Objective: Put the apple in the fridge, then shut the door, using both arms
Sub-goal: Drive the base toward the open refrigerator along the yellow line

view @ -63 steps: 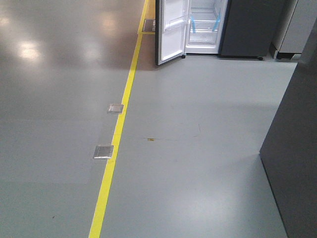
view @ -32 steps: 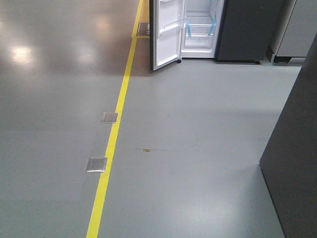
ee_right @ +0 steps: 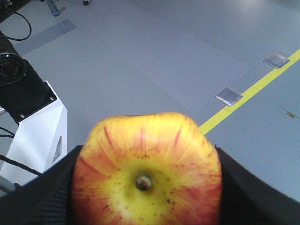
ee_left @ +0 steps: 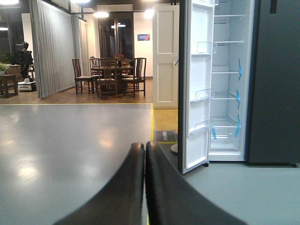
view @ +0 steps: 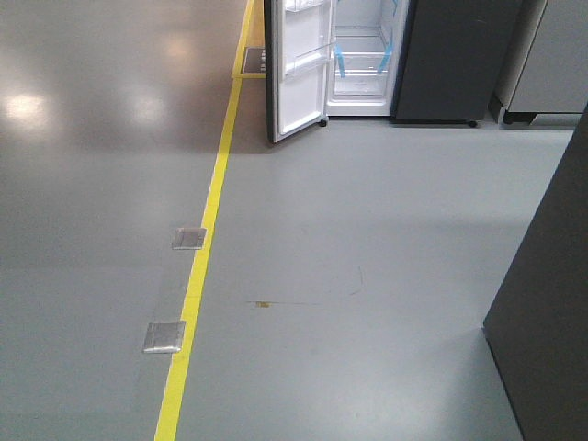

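Between the earlier front view and this one, the fridge (view: 360,87) and the two metal floor plates (view: 188,238) sat lower in the frame, consistent with the mobile base rolling forward.

The fridge stood at the far end of the floor, well apart from the robot. Its white interior was exposed, and no fruit showed on the blue-taped shelves.

The door (view: 296,92) hung wide open to the left, its inner bins visible.

A yellow line (view: 204,239) ran along the floor toward the foot of the door.

The left end effector (ee_left: 145,159) had its fingers pressed together with nothing between them, and it faced the open compartment.

The right end effector (ee_right: 149,199) was clamped on either side of the apple (ee_right: 147,164), which rode above the floor with its stem dip toward the wrist camera.

Judged progress: the pick-up was complete and the approach was only partly made. Setting the apple on a shelf, releasing it and swinging the door shut all remained.
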Tool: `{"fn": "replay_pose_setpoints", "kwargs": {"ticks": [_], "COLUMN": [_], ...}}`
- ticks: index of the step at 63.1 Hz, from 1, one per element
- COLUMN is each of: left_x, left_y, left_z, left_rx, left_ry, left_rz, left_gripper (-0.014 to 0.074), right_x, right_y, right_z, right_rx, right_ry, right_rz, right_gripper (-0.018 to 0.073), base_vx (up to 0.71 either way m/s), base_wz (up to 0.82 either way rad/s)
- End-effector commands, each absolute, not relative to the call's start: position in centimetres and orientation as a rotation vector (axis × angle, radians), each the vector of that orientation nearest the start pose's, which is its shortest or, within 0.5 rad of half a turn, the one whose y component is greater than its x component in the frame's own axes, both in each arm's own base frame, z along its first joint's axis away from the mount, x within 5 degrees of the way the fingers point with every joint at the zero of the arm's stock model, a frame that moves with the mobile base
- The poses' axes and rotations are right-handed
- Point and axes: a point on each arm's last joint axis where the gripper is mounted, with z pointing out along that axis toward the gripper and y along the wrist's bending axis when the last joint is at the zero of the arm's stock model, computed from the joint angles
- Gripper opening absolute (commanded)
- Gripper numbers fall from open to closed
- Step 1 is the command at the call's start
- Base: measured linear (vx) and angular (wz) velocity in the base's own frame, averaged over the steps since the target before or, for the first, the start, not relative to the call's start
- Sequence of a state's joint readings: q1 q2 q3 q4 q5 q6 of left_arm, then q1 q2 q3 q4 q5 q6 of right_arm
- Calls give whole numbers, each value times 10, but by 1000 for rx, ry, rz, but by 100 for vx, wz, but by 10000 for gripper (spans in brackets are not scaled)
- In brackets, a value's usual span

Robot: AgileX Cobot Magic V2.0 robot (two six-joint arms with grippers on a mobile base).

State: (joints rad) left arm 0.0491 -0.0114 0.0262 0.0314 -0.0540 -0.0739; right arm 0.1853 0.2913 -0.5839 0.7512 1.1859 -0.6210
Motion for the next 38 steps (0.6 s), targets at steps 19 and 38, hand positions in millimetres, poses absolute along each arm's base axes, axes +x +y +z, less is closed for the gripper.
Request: {"fn": "replay_pose_setpoints", "kwargs": {"ticks": [19, 38], "left_x": [55, 55], "left_y": [2, 2], "left_z": [210, 210], "left_rx": [-72, -72], "left_ry": [1377, 1377], "left_rz": [-9, -9], "left_gripper": [-6, -6], "right_x": [11, 11], "right_y": [63, 63], "right_z": [322, 322], "right_rx": [-806, -806], "right_ry": [1931, 1932], "right_rz": [751, 752], "right_gripper": [367, 367], "base_vx": [25, 26], "base_wz": [-2, 1]}}
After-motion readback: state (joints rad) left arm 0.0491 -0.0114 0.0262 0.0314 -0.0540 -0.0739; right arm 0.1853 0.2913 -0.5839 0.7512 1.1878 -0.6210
